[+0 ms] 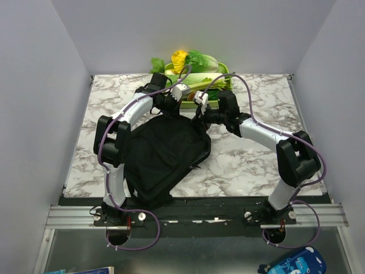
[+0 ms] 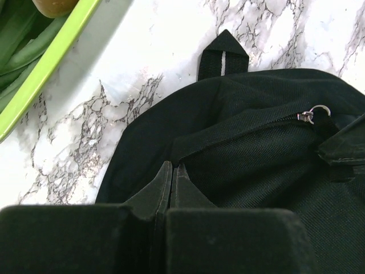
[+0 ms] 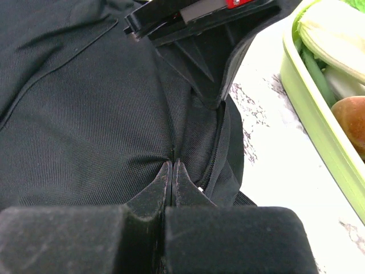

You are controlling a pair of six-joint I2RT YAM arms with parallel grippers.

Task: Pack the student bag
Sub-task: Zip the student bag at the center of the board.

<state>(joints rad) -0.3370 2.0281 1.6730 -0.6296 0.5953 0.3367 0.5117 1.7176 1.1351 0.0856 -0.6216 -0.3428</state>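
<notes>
Backpack on marble: the student bag, black and soft, lies flat on the veined table, spreading from the centre toward 7 o'clock in the overhead view, with 1 corner reaching the near edge beside the left arm's base. Both arms reach over it to its far rim, at about 12 o'clock on the bag, where the 2 pincers sit just beside each other.

The left gripper is clenched, its 2 black fingers pressed together with no gap between the tips. The tips touch the bag's cloth at a fold that runs toward 3 o'clock along the zip. Whether any cloth is caught between them cannot be told. A silver zip pull sits at 2 o'clock from those tips, and the bag's hanging loop sticks out onto the marble at 12 o'clock.

The right gripper is likewise clamped tight, tips meeting on the black cloth beside the zip line, where creases run in toward them. Again, a pinch of fabric cannot be confirmed. The other pincer's body fills its view at 12 o'clock, close above.

A lime-green tray of leafy vegetables stands at the table's 12 o'clock edge, near the bag's rim but apart from it.
</notes>
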